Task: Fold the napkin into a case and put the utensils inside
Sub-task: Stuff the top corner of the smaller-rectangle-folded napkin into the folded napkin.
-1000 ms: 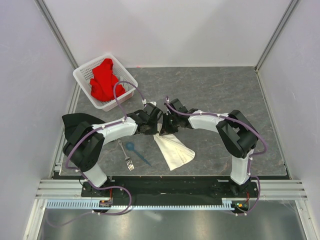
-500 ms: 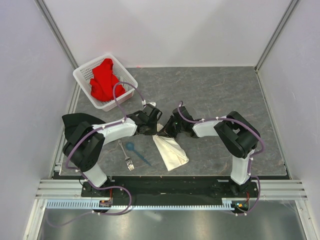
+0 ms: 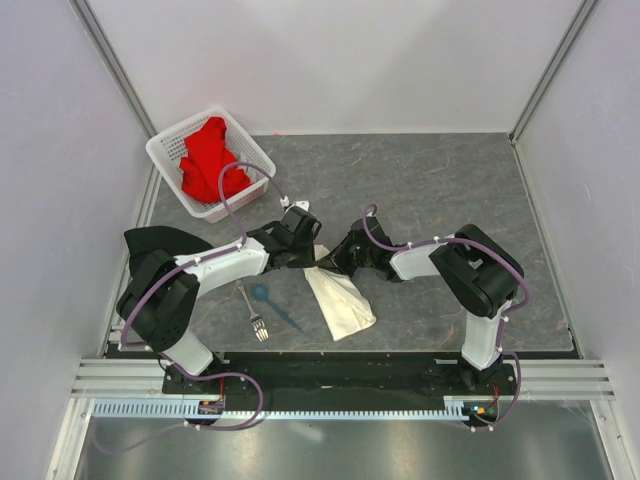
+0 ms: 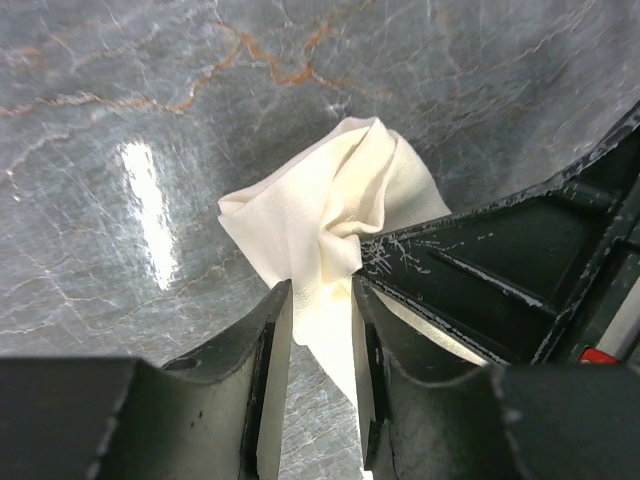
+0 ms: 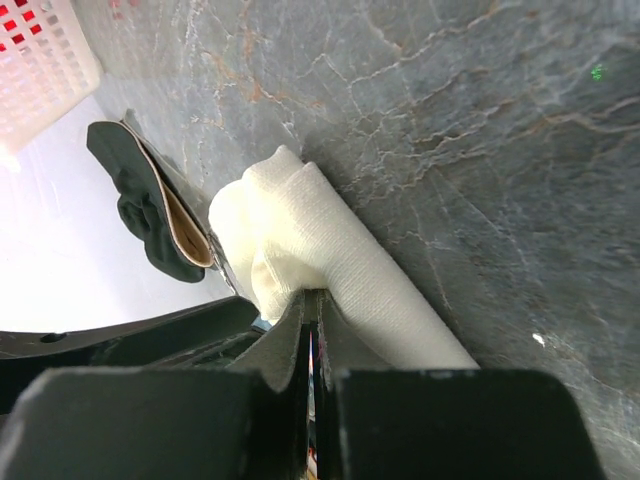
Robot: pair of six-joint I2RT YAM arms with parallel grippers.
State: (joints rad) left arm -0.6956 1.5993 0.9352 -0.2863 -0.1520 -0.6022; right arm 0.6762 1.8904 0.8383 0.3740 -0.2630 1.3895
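Centre of surface (image 3: 450,190): napkin (image 3: 340,300), part-folded. Right tool (image 5: 310,305) clenched on its bunched end; left tool (image 4: 320,288) parted astride it. Step: folding. Next, probably: flatten that end squarely.

The large cream-white cloth napkin (image 4: 330,215) is soft, matt woven fabric with a fine ribbed weave. The grey marbled desk (image 4: 150,120) is smooth and glossy, catching lamp glare. The left claw (image 4: 320,300) and right claw (image 5: 312,305) are matt black hard plastic, scuffed with pale scratches. The thin silver fork (image 3: 250,308) is shiny metal. The small blue spoon (image 3: 262,294) and the white perforated basket (image 3: 158,152) are plastic.
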